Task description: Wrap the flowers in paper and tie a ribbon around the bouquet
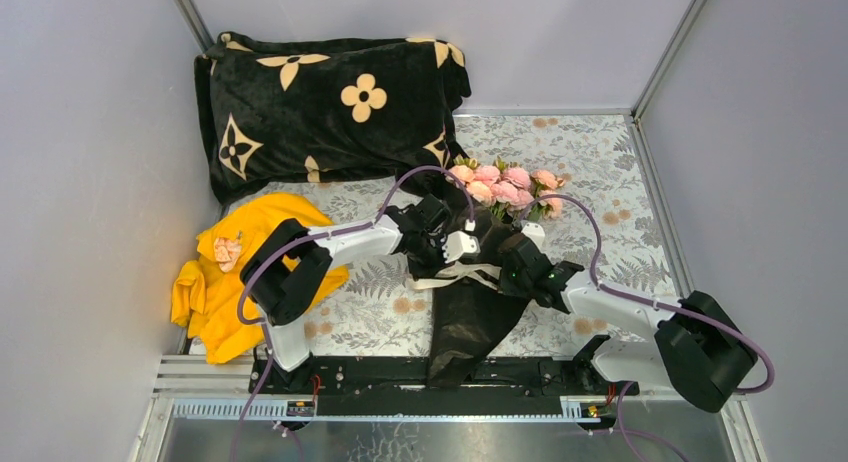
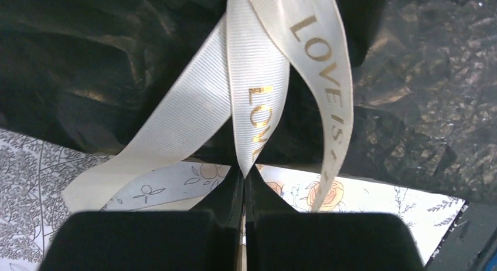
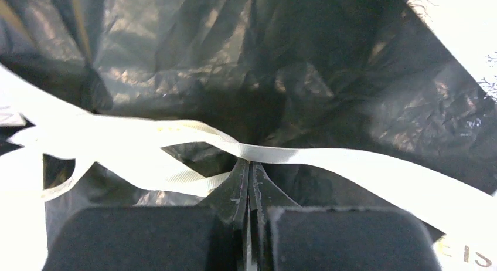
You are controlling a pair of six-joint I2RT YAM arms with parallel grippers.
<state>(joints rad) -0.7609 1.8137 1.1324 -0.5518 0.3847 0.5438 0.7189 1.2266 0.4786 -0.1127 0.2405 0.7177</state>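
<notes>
The bouquet (image 1: 470,312) lies mid-table, pink flowers (image 1: 505,187) sticking out of a cone of crinkled black paper (image 1: 465,327) that narrows toward the near edge. A cream ribbon (image 1: 452,274) with gold lettering crosses the cone's middle. My left gripper (image 2: 244,172) is shut on a strand of the ribbon (image 2: 258,89), which rises from its tips against the black paper (image 2: 410,107). On the cone's right side, my right gripper (image 3: 249,163) is shut on another ribbon (image 3: 351,162) strand stretched across the paper (image 3: 234,60).
A black plush blanket (image 1: 320,107) with tan flower marks lies at the back left. A yellow cloth (image 1: 235,272) is heaped at the left edge. The floral tablecloth (image 1: 590,152) covers the table. Grey walls enclose three sides.
</notes>
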